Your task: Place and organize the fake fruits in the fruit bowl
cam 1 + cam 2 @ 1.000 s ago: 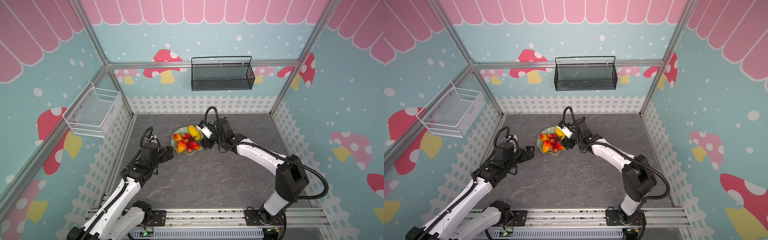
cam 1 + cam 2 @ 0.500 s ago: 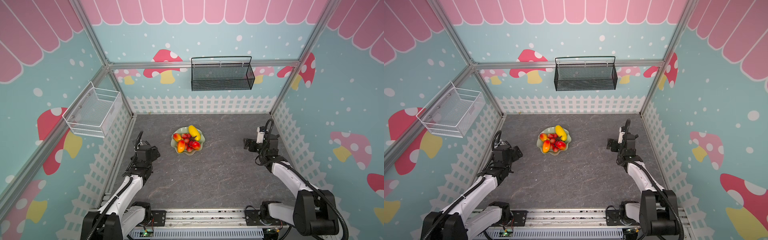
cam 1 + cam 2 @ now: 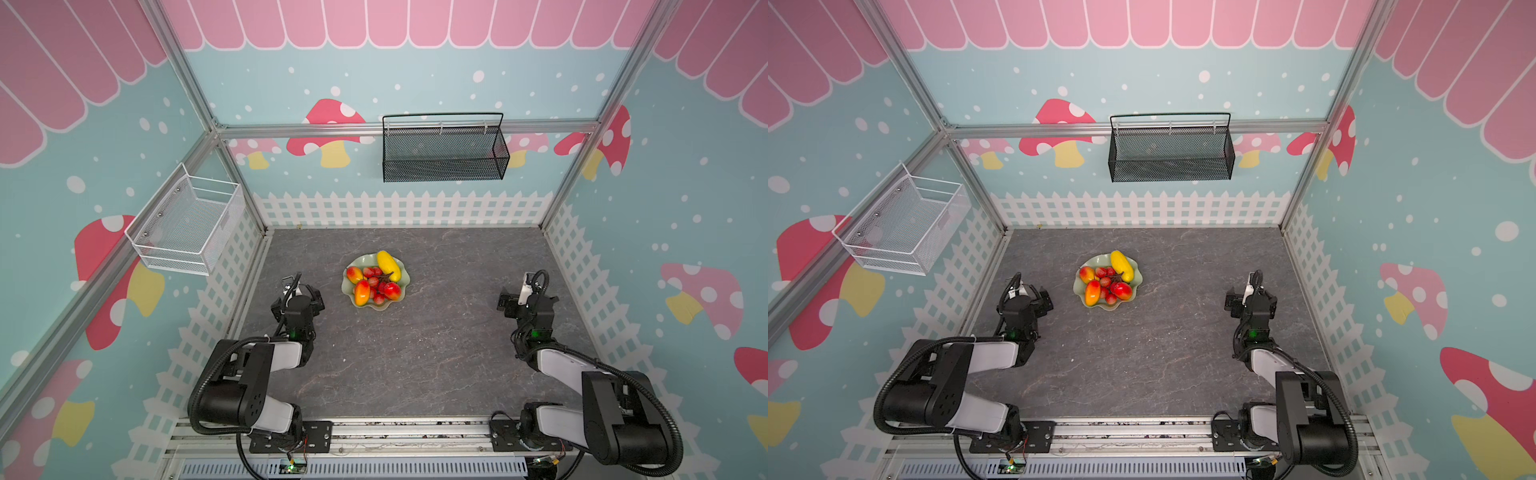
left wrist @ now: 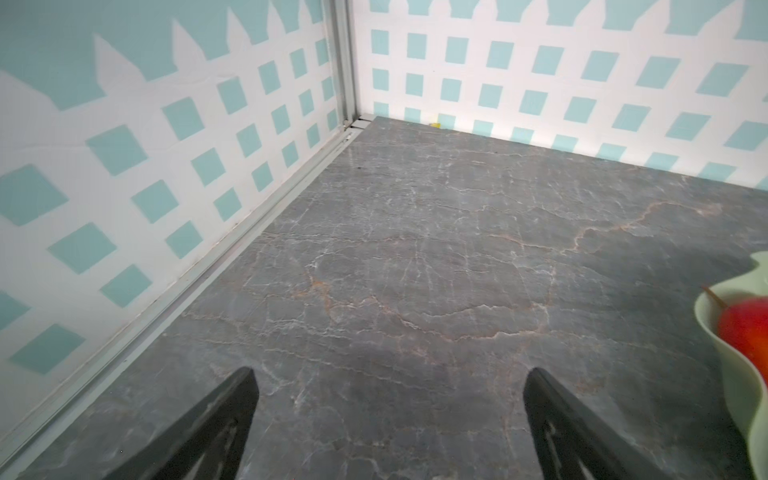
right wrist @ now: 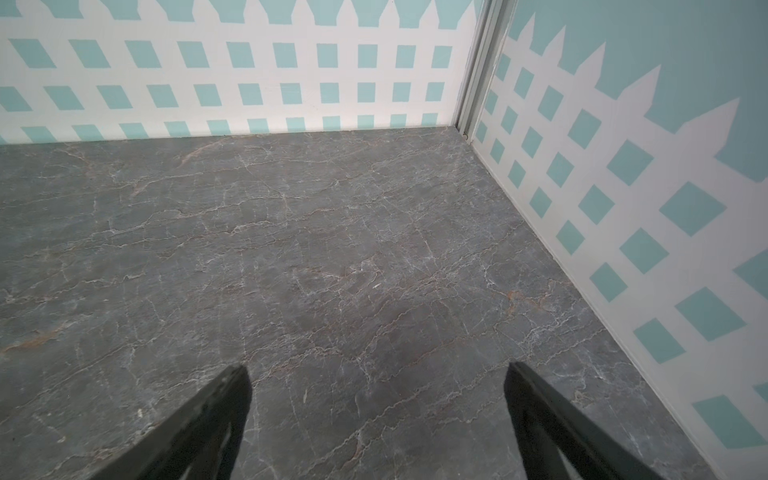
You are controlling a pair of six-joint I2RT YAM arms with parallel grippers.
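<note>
Both arms (image 3: 249, 374) (image 3: 602, 399) folded low at the sides, left gripper (image 4: 388, 374) and right gripper (image 5: 376, 370) gaping, empty

The fruits (image 3: 376, 283) lay in the bowl (image 3: 360, 262), mid-bench (image 3: 415, 353). The left hand (image 3: 302, 291) sat left of it, the right hand (image 3: 527, 296) right.

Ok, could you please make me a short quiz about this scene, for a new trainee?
1. True or false: the yellow fruit lies inside the fruit bowl.
2. The left gripper and the right gripper are: A) both open and empty; B) both shut; C) one open, one shut.
3. What colour is the basket on the back wall?
Key: 1 true; 2 A; 3 black.
</note>
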